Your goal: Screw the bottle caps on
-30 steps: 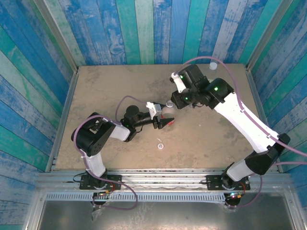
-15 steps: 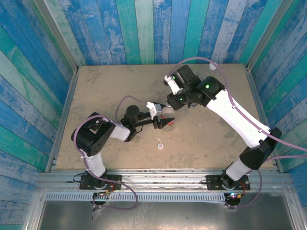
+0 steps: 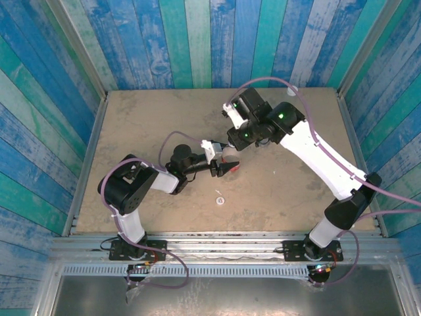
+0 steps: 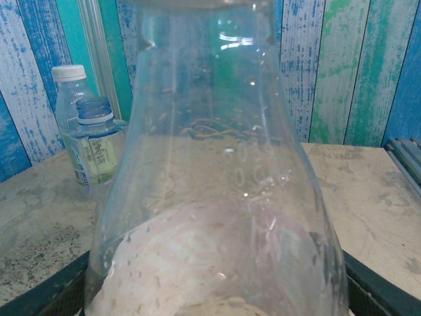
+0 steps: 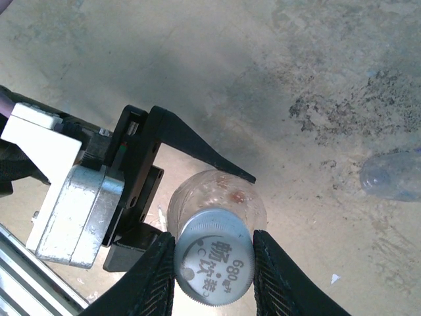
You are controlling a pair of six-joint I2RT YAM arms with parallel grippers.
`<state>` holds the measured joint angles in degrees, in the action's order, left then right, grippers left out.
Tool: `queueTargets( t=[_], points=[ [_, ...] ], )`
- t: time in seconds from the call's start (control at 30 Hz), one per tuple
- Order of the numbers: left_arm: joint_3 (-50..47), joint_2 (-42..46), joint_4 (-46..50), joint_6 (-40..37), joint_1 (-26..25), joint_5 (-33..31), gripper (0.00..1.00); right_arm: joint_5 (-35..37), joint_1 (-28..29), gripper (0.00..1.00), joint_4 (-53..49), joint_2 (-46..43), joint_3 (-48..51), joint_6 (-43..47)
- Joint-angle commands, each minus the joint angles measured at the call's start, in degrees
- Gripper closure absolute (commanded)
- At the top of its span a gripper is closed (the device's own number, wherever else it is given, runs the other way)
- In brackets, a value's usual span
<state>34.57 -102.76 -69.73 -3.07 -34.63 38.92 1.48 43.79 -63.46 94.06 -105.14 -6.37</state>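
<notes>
At mid-table, left end effector [image 3: 225, 168] grips a bottle [image 5: 217, 191] (upright); right end effector [image 5: 214, 264] pinches its cap [image 5: 214, 257].

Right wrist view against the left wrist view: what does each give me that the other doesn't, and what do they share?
Right wrist view: the printed grey cap pinched in the right gripper, sitting on the neck of the clear bottle.
Left wrist view: two capped bottles standing by the wall.
Shared: the clear bottle, the left gripper clamped on it, and the sandy tabletop.
</notes>
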Motion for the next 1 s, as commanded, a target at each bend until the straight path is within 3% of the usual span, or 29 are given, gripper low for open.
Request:
queueTargets(
  t=[0.0,0.97],
  points=[
    [-0.38,-0.09,6.95,-1.56,-0.24,-0.71,0.29,-0.25,0.59,0.67,-3.21,0.87,-1.79,0.58],
    [-0.82,0.63,8.13,-2.79,-0.26,-0.86,0.28,1.16,-0.21,0.66,-7.73,5.4,-4.98,-5.1]
  ],
)
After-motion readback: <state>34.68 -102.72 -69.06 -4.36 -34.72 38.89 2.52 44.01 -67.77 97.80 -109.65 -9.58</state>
